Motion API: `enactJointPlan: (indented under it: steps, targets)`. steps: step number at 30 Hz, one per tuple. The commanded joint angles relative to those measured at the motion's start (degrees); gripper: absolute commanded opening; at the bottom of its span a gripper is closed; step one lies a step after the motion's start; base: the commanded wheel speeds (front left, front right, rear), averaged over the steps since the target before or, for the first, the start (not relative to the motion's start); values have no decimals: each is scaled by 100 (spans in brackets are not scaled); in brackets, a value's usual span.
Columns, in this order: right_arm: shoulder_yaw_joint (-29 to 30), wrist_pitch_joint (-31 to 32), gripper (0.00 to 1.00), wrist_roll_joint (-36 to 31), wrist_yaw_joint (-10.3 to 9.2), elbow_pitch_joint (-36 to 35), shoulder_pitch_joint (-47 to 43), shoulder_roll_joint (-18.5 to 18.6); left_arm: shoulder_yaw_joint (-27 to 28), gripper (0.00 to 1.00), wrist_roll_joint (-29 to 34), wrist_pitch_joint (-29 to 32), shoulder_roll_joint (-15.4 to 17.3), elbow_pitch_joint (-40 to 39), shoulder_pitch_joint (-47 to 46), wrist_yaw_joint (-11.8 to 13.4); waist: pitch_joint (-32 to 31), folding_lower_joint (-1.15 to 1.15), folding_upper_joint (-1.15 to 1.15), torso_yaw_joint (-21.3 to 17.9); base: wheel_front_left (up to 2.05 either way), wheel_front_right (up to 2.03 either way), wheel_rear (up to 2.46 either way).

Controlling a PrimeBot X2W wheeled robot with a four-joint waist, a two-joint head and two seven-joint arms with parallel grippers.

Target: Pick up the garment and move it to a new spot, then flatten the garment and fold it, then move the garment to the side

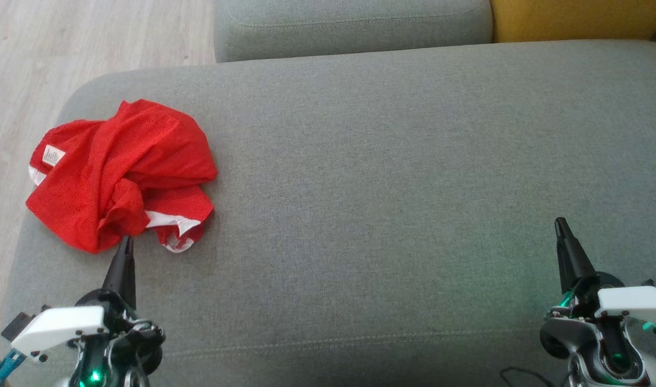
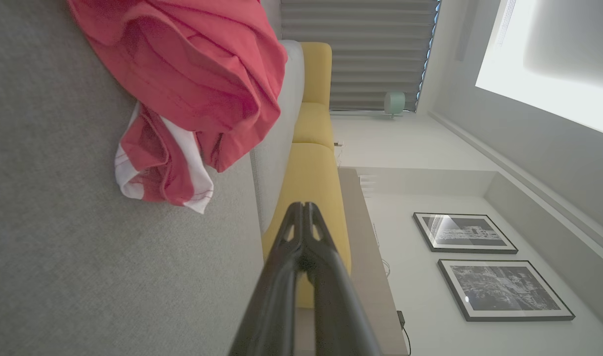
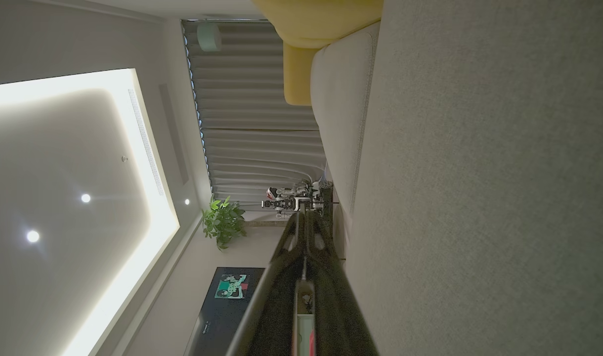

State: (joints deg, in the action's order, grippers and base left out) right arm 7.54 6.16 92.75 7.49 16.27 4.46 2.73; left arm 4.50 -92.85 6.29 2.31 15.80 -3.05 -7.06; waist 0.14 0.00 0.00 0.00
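One crumpled red garment point(image 1: 121, 172), white-trimmed, label showing.

A broad grey woven-fabric sofa cushion point(image 1: 392, 172) with rounded corners carries everything. Directly on it lies one crumpled red fabric garment point(image 1: 118, 166) with white trim and a small white label, heaped just ahead of the left gripper point(image 1: 126, 243) and well off to the left of the right gripper point(image 1: 560, 224). A stitched seam crosses the cushion near both grippers' bases.

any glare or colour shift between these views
Head view: even light, garment vivid red, green glow on the sofa by the right pincer. Left wrist view: garment washed pinkish, ceiling panel blown out. Right wrist view: panel glares, spotlights flare.
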Motion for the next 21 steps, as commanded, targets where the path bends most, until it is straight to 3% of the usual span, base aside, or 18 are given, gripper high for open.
enactJointPlan:
  steps: [1, 21]
  targets:
    - [-102, 33, 0, -59, 0, -216, 183, 15, 203, 0, 69, 20, 56, -169, -324, -43, 0, 0, 0, 0, 0, 0, 0]
    - [-102, 33, 0, -59, 0, -216, 183, 15, 203, 0, 69, 20, 56, -169, -324, -43, 0, 0, 0, 0, 0, 0, 0]
